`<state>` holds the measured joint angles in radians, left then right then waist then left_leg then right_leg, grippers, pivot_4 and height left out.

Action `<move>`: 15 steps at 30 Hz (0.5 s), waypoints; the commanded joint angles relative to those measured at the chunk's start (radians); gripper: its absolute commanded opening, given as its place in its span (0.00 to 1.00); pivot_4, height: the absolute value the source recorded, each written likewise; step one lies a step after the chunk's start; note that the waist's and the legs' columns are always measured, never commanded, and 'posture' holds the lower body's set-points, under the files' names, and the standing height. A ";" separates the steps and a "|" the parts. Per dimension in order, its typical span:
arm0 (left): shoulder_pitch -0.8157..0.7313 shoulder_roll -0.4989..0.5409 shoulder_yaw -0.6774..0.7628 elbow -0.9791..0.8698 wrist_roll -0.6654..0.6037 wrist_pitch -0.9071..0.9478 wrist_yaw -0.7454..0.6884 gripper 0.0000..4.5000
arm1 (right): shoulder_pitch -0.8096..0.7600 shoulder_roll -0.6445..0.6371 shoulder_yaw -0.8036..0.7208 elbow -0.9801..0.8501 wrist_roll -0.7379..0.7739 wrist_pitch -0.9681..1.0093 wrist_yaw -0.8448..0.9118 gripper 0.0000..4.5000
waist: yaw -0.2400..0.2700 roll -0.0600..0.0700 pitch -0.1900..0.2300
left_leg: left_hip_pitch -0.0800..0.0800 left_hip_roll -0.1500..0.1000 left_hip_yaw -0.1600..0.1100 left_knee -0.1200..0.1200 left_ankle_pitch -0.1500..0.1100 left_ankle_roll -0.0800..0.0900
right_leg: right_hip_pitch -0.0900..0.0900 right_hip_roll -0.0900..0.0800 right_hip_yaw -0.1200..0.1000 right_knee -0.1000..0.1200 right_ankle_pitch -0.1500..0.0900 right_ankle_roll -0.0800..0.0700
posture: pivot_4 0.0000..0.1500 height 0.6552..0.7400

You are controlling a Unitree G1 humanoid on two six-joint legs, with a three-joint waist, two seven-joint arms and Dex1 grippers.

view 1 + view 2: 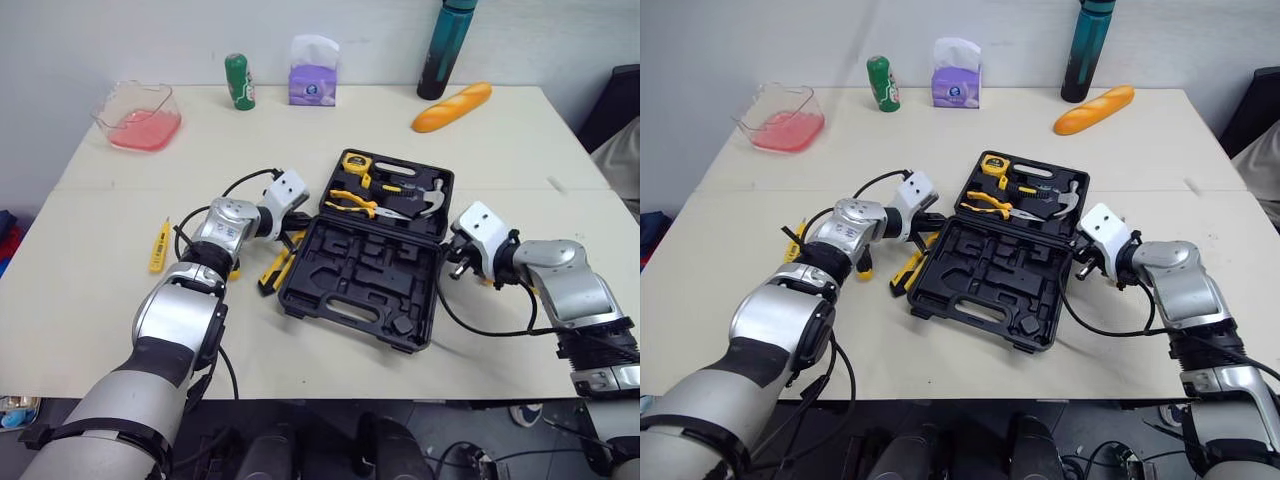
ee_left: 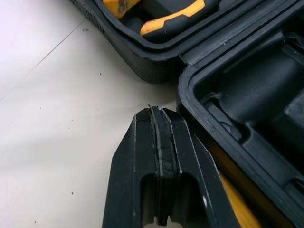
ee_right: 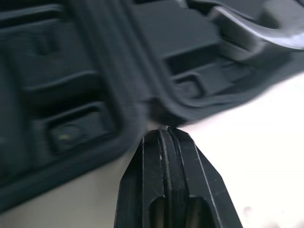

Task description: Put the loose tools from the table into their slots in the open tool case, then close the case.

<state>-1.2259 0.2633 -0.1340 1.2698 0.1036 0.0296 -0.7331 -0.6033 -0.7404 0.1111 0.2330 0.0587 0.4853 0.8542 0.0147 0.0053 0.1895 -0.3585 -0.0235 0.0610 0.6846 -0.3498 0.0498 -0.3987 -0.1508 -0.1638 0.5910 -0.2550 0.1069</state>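
Worktop (image 1: pixel 100 300) is carrying the open case (image 1: pixel 360 280); left hand (image 2: pixel 159 114) and right hand (image 3: pixel 164 133) are flanking it, clenched empty; loose tools (image 1: pixel 278 265) are seemingly awaiting pickup.

The open case (image 1: pixel 340 300) lies mid-bench (image 1: pixel 100 300). The far one of its 2 halves holds a tape measure (image 1: pixel 355 162), pliers (image 1: pixel 355 203) and a hammer (image 1: pixel 425 203). Loose hand tools (image 1: pixel 277 268) lie just beside its left side, with a tester pen (image 1: pixel 159 246) further left. The left gripper (image 2: pixel 159 114) sits at the case's left hinge end and the right gripper (image 3: pixel 164 135) at its right hinge end. Along the far edge, from left to right, stand a bowl (image 1: pixel 135 92), can (image 1: pixel 239 81), tissue pack (image 1: pixel 313 72), bottle (image 1: pixel 445 48) and bread loaf (image 1: pixel 452 107).
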 commanded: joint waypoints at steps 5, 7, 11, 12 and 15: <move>0.014 -0.027 0.000 -0.100 -0.026 -0.077 -0.251 0.00 | -0.018 -0.011 -0.015 -0.080 0.002 -0.046 0.031 0.01 | -0.002 0.000 0.000 | -0.010 0.000 0.001 0.002 0.000 0.000 | -0.011 0.000 0.001 0.002 0.000 0.000 | 1.00 0.91; 0.035 -0.025 -0.002 -0.138 -0.030 -0.072 -0.289 0.00 | -0.007 -0.014 -0.019 -0.093 0.005 -0.043 0.037 0.01 | -0.002 0.000 0.000 | -0.013 0.000 0.002 0.003 0.000 0.000 | -0.014 0.000 0.001 0.003 0.000 0.000 | 1.00 0.91; 0.094 -0.015 -0.017 -0.247 -0.032 -0.037 -0.356 0.00 | 0.028 -0.025 -0.024 -0.152 0.020 -0.046 0.065 0.01 | 0.003 0.000 0.000 | -0.013 0.000 0.002 0.003 0.000 0.000 | -0.014 0.000 0.000 0.003 0.000 0.000 | 1.00 0.91; 0.114 -0.010 -0.026 -0.286 -0.031 -0.022 -0.372 0.00 | 0.041 -0.028 -0.028 -0.177 0.031 -0.044 0.079 0.01 | 0.003 0.000 0.000 | -0.013 0.000 0.002 0.003 0.000 0.000 | -0.014 0.000 0.001 0.003 0.000 0.000 | 1.00 0.91; 0.168 0.004 -0.042 -0.396 -0.031 0.032 -0.405 0.00 | 0.071 -0.034 -0.040 -0.234 0.053 -0.042 0.116 0.01 | 0.005 0.000 0.000 | -0.013 0.000 0.002 0.003 0.000 0.000 | -0.013 0.000 0.001 0.003 0.000 0.000 | 1.00 0.91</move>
<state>-1.0617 0.3111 -0.1421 0.9649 0.1022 0.0497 -1.0835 -0.5128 -0.7967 0.0691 0.1264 0.0335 0.4807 0.9134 0.0200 0.0054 0.1894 -0.3715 -0.0232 0.0629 0.6881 -0.3498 0.0499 -0.4123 -0.1503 -0.1629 0.5941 -0.2546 0.1065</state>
